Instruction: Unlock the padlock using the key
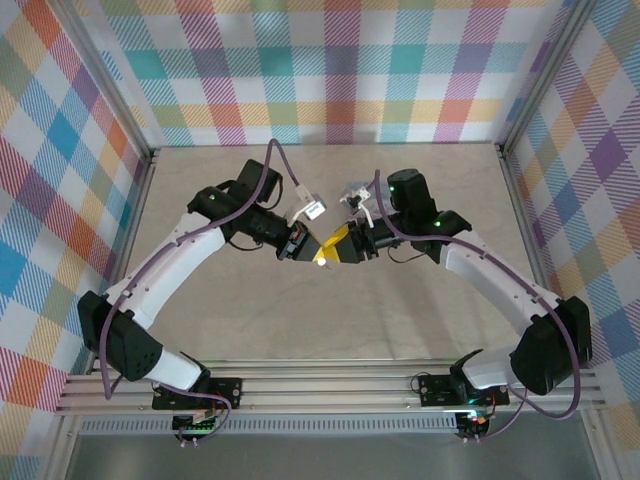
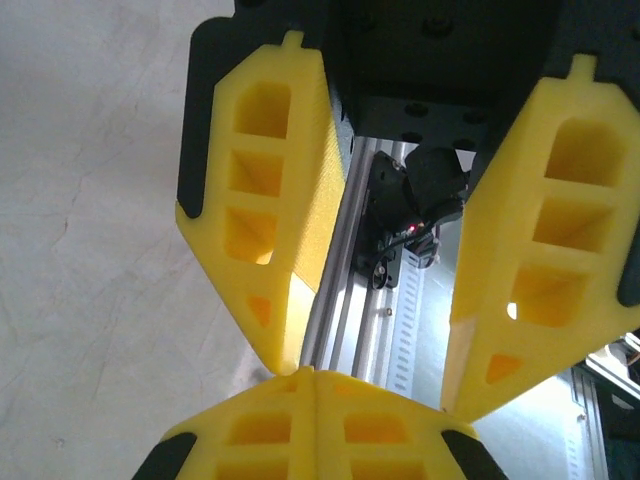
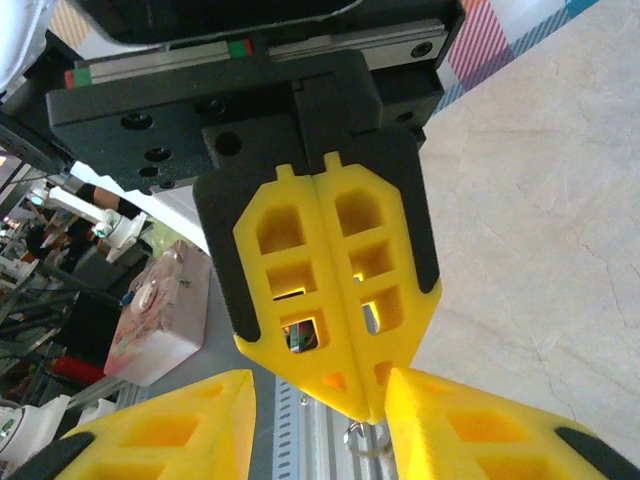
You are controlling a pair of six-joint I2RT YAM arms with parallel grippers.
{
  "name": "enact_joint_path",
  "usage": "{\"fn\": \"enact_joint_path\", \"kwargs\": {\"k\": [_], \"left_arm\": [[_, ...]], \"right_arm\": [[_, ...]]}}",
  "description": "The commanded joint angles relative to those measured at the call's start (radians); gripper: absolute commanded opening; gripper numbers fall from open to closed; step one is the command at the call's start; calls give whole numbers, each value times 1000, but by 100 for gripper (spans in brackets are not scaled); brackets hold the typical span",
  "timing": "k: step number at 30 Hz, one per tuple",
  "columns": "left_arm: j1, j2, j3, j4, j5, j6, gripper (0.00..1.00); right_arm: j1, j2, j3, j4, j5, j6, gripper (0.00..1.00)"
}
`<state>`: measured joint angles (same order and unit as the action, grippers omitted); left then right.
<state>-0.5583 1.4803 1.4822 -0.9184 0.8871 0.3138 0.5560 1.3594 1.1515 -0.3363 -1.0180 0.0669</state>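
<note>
The left fingers (image 3: 285, 304) are pressed flat together. A small metal ring (image 3: 360, 447) dangles at their tips, and a tiny dark, speckled thing, likely electronics at the arm's base, shows through one lattice window. The right fingers (image 3: 215, 400) stand apart, straddling those tips. They should close slowly and centred, I judge, so nothing twists loose. The fingers are yellow plastic lattice, wedge-shaped. Beyond them, the desk (image 3: 560, 200) is pale and veined like stone.
</note>
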Motion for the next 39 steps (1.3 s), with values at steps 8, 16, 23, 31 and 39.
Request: {"fn": "enact_joint_path", "kwargs": {"k": [8, 16, 23, 31, 39], "left_arm": [[19, 10, 63, -17, 101, 57, 0], [21, 13, 61, -16, 119, 56, 0], [21, 21, 59, -16, 123, 47, 0], [32, 15, 27, 125, 12, -116, 2], [61, -32, -104, 457, -99, -447, 30]], "right_arm": [[12, -32, -157, 247, -51, 164, 41], [12, -50, -153, 245, -37, 165, 31], [18, -37, -151, 267, -40, 181, 5], [18, -38, -194, 366, 12, 253, 0], [-6, -51, -329, 686, 129, 457, 0]]}}
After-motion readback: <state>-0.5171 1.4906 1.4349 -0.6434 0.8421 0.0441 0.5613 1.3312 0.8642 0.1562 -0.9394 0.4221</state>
